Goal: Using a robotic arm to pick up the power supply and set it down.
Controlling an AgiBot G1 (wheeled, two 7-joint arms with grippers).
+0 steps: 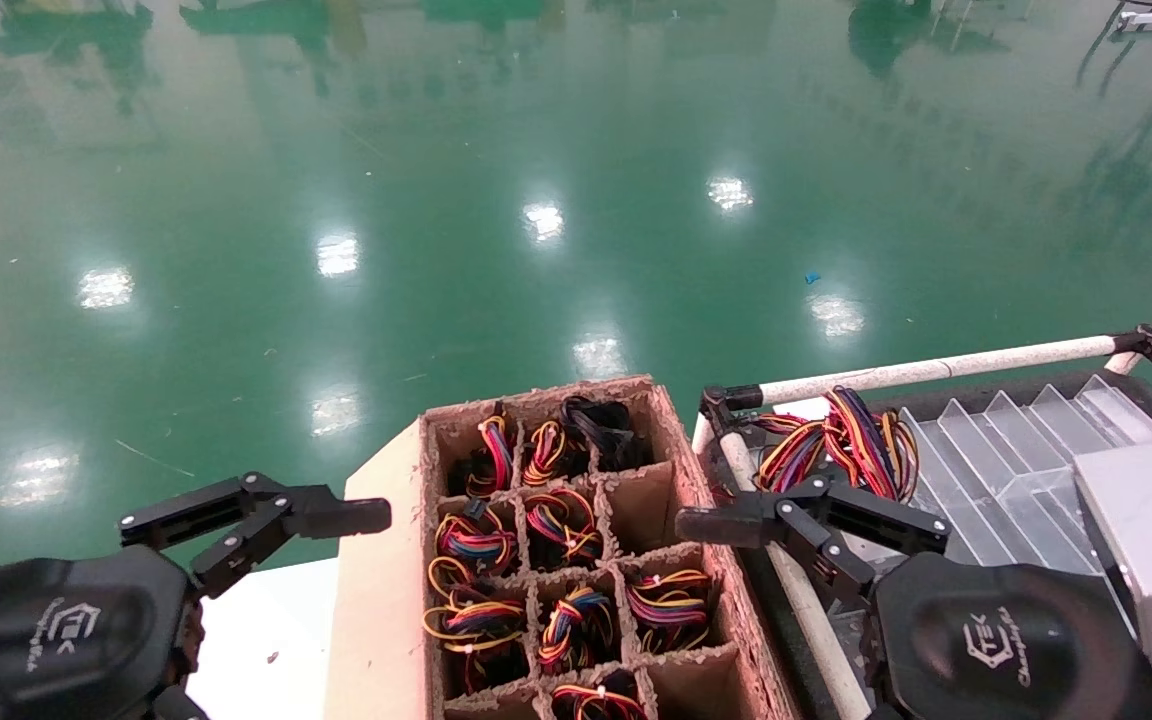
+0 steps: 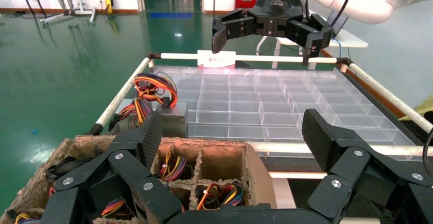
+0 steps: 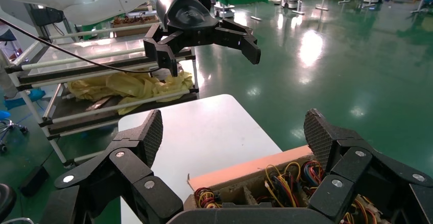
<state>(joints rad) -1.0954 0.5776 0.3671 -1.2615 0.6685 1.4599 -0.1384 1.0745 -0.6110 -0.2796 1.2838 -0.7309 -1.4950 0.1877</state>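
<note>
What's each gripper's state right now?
Left gripper: open, holding nothing, left of the cardboard box.
Right gripper: open, holding nothing, at the box's right edge.

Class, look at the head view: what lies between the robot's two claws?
Between the left claw and the right claw, both open, sits the cardboard divider box, its cells holding coloured wire bundles. The head view shows it best.

Cardboard divider box sits in the middle w/ red-yellow-blue wire bundles stuffed in most cells. Just right of it, a clear plastic compartment tray inside a white-pipe frame, more coloured wires on its near corner. Shiny green floor all around.
</note>
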